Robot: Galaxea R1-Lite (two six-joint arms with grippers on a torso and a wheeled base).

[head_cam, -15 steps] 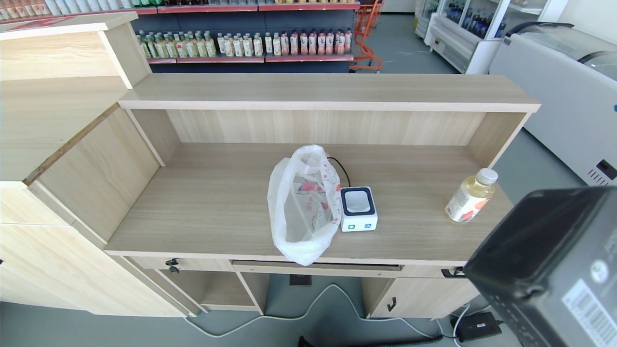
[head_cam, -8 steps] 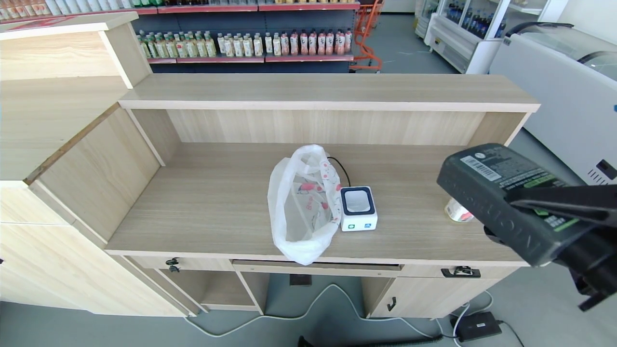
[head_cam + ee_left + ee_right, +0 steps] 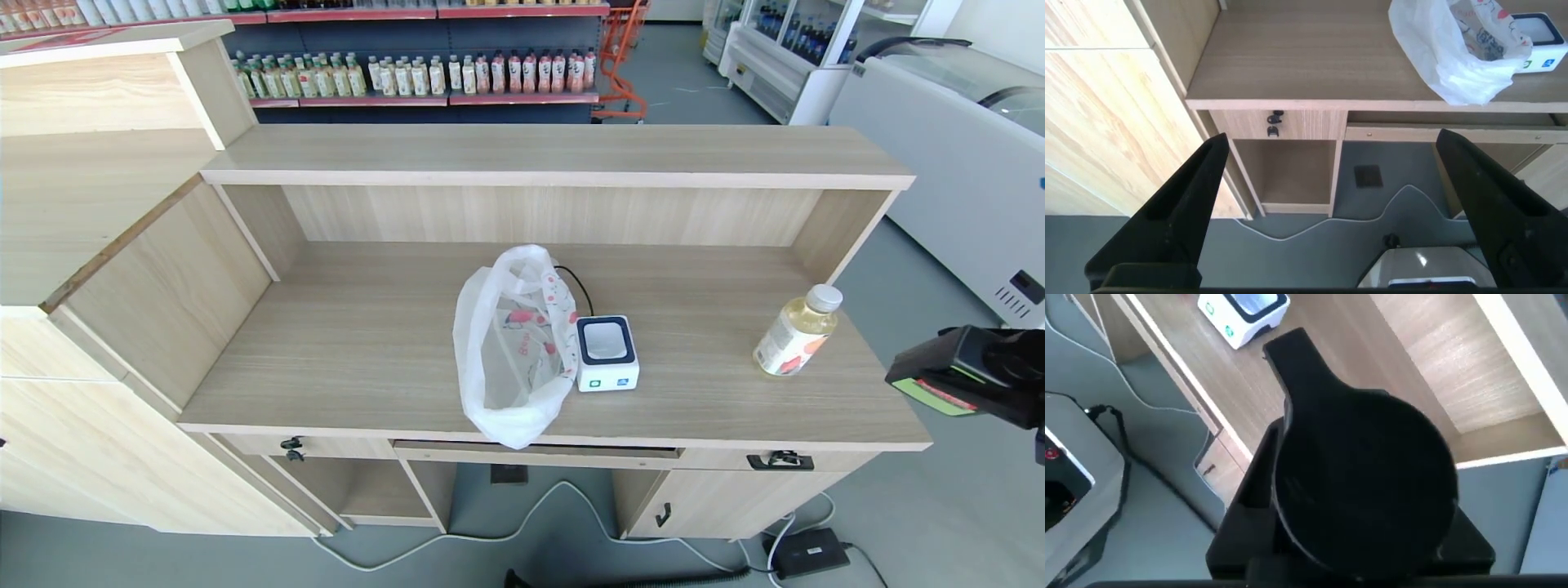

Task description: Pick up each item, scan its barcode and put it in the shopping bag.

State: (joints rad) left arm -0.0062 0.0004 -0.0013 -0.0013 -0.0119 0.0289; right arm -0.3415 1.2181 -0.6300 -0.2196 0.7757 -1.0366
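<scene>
- The right gripper (image 3: 998,365) is hanging beyond the right end of the counter (image 3: 367,343), out over the floor; its jaws are clamping a dark pack (image 3: 931,377), which is showing a green and red label on its lower face.
- The left gripper (image 3: 1333,140) is hovering high in front of the counter's left part, facing the open cupboard space under the top; its fingers (image 3: 1188,204) are standing wide apart, gripping nothing.
- The shopping bag (image 3: 510,351), white with pink print, is lying on the counter near the front edge, its mouth gaping open; its lower end is drooping a little over that edge.
- The scanner (image 3: 606,353), a small white box with a dark-framed window, is sitting just beside the bag on its right, pressing against the plastic; a black cable (image 3: 575,286) is running from behind it toward the back.
- The bottle (image 3: 796,331), holding pale yellow liquid under a white cap, is standing near the counter's right end, well apart from the scanner.
</scene>
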